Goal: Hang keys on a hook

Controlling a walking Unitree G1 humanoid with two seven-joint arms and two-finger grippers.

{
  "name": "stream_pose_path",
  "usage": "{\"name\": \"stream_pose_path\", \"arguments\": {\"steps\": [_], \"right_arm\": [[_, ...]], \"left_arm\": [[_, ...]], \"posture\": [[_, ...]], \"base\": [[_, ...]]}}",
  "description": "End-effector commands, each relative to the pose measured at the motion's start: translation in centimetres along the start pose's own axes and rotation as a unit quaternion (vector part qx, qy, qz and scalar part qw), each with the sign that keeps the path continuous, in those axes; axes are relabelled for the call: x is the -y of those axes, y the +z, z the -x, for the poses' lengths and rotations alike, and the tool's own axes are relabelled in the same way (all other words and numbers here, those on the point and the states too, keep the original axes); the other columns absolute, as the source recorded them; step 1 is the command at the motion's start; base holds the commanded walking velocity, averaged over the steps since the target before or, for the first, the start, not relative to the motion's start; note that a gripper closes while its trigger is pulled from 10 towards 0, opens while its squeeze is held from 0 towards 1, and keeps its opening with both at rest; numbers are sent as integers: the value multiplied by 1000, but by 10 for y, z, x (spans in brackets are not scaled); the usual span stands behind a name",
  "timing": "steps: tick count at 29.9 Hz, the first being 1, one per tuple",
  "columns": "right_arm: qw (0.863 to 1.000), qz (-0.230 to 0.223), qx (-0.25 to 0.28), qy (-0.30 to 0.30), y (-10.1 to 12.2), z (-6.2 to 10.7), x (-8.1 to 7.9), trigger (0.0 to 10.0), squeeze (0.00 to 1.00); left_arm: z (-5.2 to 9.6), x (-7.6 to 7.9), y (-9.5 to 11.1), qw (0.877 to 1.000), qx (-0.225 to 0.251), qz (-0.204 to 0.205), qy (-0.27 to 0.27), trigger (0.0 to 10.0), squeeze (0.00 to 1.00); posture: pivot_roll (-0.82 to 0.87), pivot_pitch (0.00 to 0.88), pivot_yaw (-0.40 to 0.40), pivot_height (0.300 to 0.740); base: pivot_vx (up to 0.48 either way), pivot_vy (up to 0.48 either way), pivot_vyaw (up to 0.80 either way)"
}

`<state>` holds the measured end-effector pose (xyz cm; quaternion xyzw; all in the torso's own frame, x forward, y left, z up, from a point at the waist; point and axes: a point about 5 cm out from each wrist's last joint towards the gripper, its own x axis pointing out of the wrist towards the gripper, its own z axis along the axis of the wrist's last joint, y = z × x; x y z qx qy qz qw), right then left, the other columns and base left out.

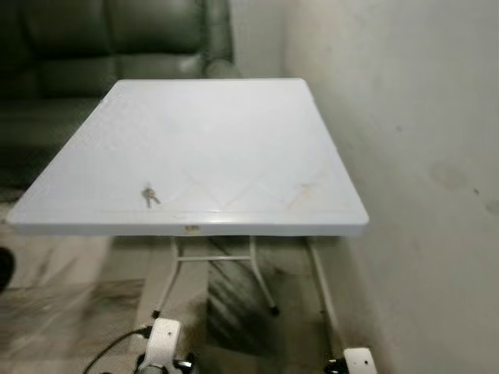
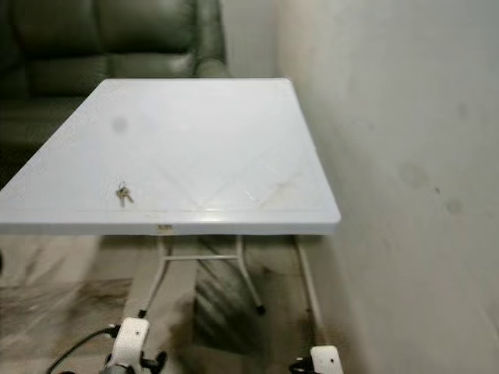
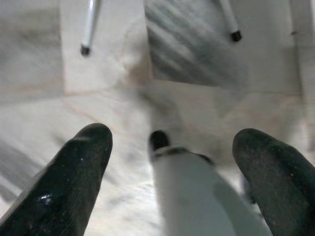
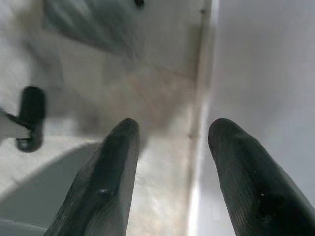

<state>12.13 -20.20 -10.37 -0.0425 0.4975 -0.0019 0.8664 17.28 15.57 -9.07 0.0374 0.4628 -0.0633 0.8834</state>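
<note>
A small bunch of keys (image 1: 150, 195) lies on the white folding table (image 1: 234, 140), close to its near edge on the left side. Both arms hang low below the table edge, far from the keys. The left gripper (image 3: 172, 147) is open over the marble floor, with a white leg of the robot between its black fingers (image 3: 74, 177). Beside the wall, the right gripper (image 4: 172, 142) is open with nothing between its fingers (image 4: 108, 172).
A pale wall (image 1: 421, 156) runs close along the table's right side. A dark green sofa (image 1: 101, 47) stands behind the table. The table's thin white legs (image 1: 261, 273) stand on marble floor (image 1: 70, 296) in front of me.
</note>
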Motion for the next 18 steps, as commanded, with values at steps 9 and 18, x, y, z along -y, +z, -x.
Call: {"name": "stream_pose_path", "arguments": {"steps": [9, 18], "right_arm": [[1000, -9, 23, 6, 16, -4, -5, 10000, 0], [999, -20, 25, 5, 17, -4, -6, 10000, 0]], "left_arm": [[1, -12, -2, 1000, -6, 2, 15, 10000, 0], [1, -13, -1, 1000, -5, 21, 17, 10000, 0]], "posture": [[-11, 0, -58, 740], [-6, 0, -63, 740]], "base": [[0, 0, 711], [0, 0, 0]]}}
